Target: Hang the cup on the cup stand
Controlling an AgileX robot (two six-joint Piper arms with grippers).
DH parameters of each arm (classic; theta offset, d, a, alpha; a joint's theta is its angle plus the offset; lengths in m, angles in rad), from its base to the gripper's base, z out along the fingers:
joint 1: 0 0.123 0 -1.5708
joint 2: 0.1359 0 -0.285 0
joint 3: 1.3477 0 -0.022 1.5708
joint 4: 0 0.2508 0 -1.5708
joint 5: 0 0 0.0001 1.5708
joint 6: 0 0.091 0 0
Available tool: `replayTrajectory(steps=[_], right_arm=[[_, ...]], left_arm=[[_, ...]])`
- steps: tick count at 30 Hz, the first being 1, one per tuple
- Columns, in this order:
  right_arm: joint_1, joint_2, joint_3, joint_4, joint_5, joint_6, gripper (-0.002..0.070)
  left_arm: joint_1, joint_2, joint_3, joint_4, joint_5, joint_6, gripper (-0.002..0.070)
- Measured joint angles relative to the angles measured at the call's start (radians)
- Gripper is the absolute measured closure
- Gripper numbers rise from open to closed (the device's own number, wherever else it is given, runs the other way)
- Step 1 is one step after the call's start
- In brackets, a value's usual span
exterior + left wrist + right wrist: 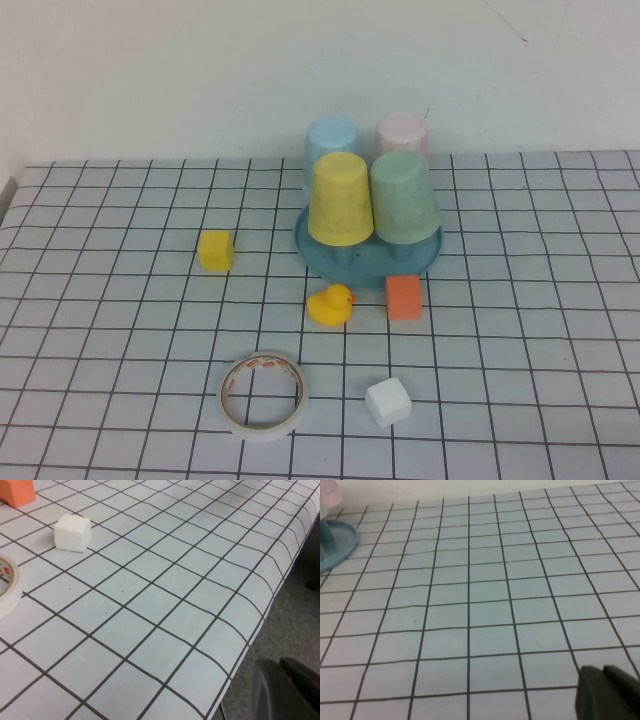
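The pale green cup (405, 197) sits upside down on the front right of the teal cup stand (372, 264), beside a yellow cup (341, 199). A light blue cup (331, 140) and a pink cup (403, 133) sit upside down behind them. The pegs are partly hidden under the cups. Neither arm shows in the high view. My left gripper (281, 665) is shut and empty, beyond the table's front edge. My right gripper (603, 671) is shut and empty, low over bare table, far from the cup stand's rim (340, 542).
Left of the stand lies a yellow cube, and in front of the stand lie a rubber duck (330, 303) and an orange cube (403, 296). Nearer me are a tape roll (263, 393) and a white cube (388, 401). The left wrist view shows the white cube (72, 532) and the table edge (250, 640).
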Motion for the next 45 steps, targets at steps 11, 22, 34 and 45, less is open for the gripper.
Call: replayTrajectory(steps=[11,22,34,45], right_arm=[[0.0,0.0,0.0,-0.015,0.0,0.0,0.0676],[0.0,0.0,0.0,-0.022,0.0,0.002,0.0677],[0.0,0.0,0.0,-0.022,0.0,0.002,0.0678],[0.0,0.0,0.0,-0.022,0.0,0.002,0.0678]], left_arm=[[0.0,0.0,0.0,0.0,0.0,0.0,0.0676],[0.0,0.0,0.0,0.0,0.002,0.0,0.0676],[0.0,0.0,0.0,0.03,-0.003,-0.009,0.0676],[0.192,0.0,0.02,0.741,-0.397,-0.506,0.0676]])
